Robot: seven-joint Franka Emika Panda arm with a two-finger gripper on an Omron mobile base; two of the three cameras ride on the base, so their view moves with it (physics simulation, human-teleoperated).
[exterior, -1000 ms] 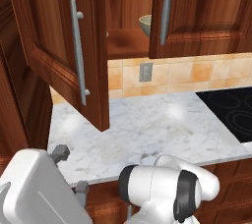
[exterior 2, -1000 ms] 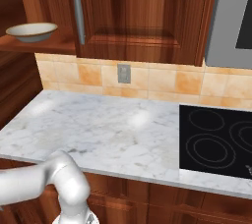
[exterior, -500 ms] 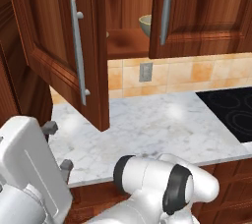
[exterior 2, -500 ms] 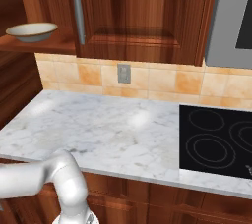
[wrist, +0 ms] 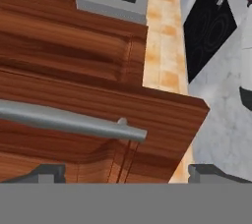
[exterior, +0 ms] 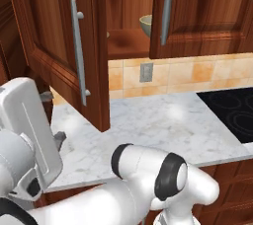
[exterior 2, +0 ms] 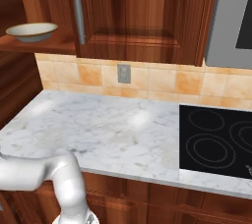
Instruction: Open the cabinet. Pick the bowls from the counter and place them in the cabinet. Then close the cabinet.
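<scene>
The cabinet's left door (exterior: 52, 46) stands swung open over the counter (exterior: 153, 125), its bar handle (exterior: 79, 51) facing me. The right door (exterior 2: 142, 16) is shut. On the shelf inside sit the deep olive-tan bowl (exterior: 146, 24) and the shallower bowl (exterior 2: 32, 31). My gripper (exterior: 55, 116) hovers at the left, outside the open door and a little below its handle, open and holding nothing. In the hand view the door's handle (wrist: 69, 122) runs across just above my gripper (wrist: 128, 174), whose fingertips (wrist: 47, 171) stand wide apart.
A black stovetop (exterior 2: 216, 139) lies at the counter's right end, with a grey microwave (exterior 2: 236, 16) above it. A tiled backsplash with an outlet (exterior 2: 124, 73) runs behind. My own white arm (exterior: 148, 179) crosses the foreground below the counter edge.
My hand has risen along the left side, from below the counter edge up toward the outer face of the open door. Bowls and doors have not moved.
</scene>
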